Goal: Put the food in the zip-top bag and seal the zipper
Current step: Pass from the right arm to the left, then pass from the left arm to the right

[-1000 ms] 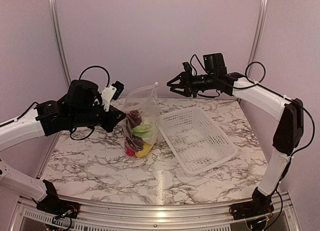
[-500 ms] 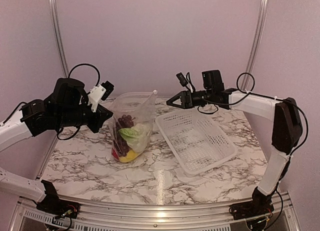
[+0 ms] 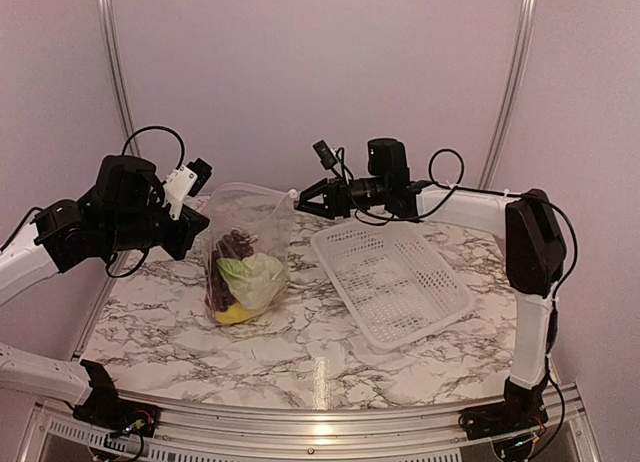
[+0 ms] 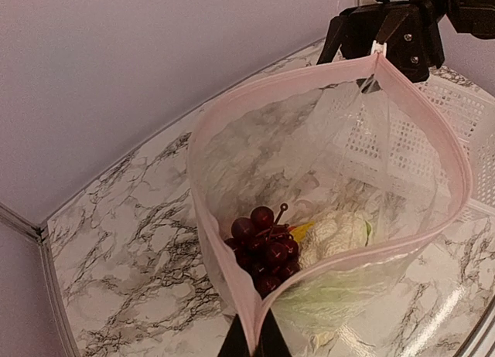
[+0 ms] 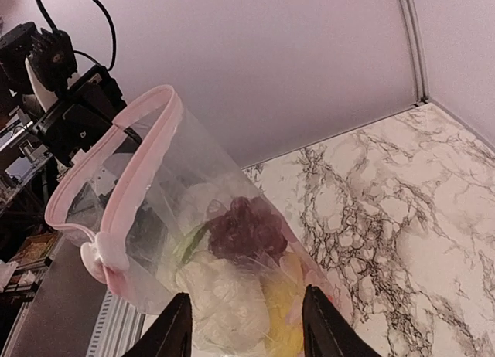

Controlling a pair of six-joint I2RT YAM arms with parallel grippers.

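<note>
Clearly the left claw (image 4: 252,343) is the anchor: its fingertips are pinched together on the near end of the zipper (image 4: 203,187), hanging the zip-top bag (image 3: 245,244) upright so nothing spills, the bag's bottom seemingly resting on the counter (image 3: 300,352). That wrist's view looks straight down into the bag and shows what the overhead camera cannot: the mouth gapes in a wide loop, unsealed, with the grape bunch (image 4: 261,249) and the cauliflower (image 4: 334,235) lying deep inside. From above, a yellow piece (image 3: 232,313) shows at the very bottom of the bag, and all the food I can find is inside it, so loading looks done and sealing is what remains. At the bag's far corner sits the right claw (image 3: 300,200), probably placed to take that end and pull the strip taut. Only its own wrist view settles its state: the fingers stand apart, and the strip's end lies off to one side of them, ungripped. Beyond the bag's far corner lies the white basket (image 3: 440,307)
</note>
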